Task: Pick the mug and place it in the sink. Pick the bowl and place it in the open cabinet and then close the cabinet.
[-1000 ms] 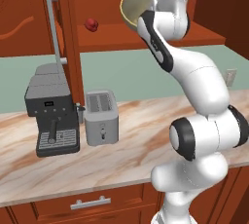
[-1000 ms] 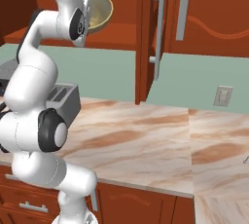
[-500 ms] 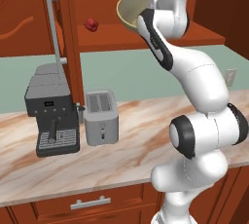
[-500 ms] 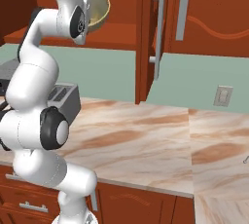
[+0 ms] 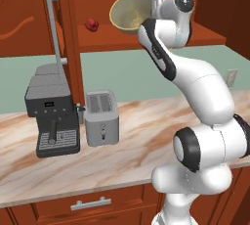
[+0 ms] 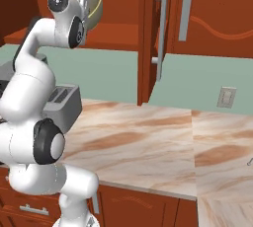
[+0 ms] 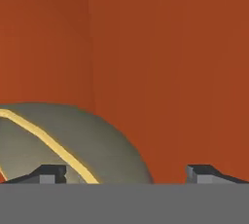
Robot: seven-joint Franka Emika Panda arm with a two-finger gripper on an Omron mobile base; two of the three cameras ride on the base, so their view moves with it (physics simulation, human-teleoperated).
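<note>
The olive-gold bowl [image 5: 131, 12] sits tilted on its side inside the open reddish-brown cabinet [image 5: 205, 35], its speckled inside facing outward. My gripper [image 5: 157, 3] is at the bowl's right rim, up at shelf height. In the right base view the bowl [image 6: 94, 6] shows just past my gripper [image 6: 85, 1]. In the hand view my gripper [image 7: 126, 172] is open, its fingertips [image 7: 48, 173] far apart. The bowl [image 7: 73, 145] lies toward the left one, with its thin rim between them. The mug and the sink are out of view.
A small red object [image 5: 91, 24] rests on the cabinet shelf left of the bowl. The open cabinet door with its long silver handle [image 5: 53, 23] stands to the left. A coffee machine [image 5: 51, 116] and a toaster [image 5: 101, 117] stand on the marble counter [image 5: 132, 155] below.
The jaws have opened wide from a grip on the bowl's rim. The bowl has settled slightly lower and to the left on the shelf. The arm has moved back and lower.
</note>
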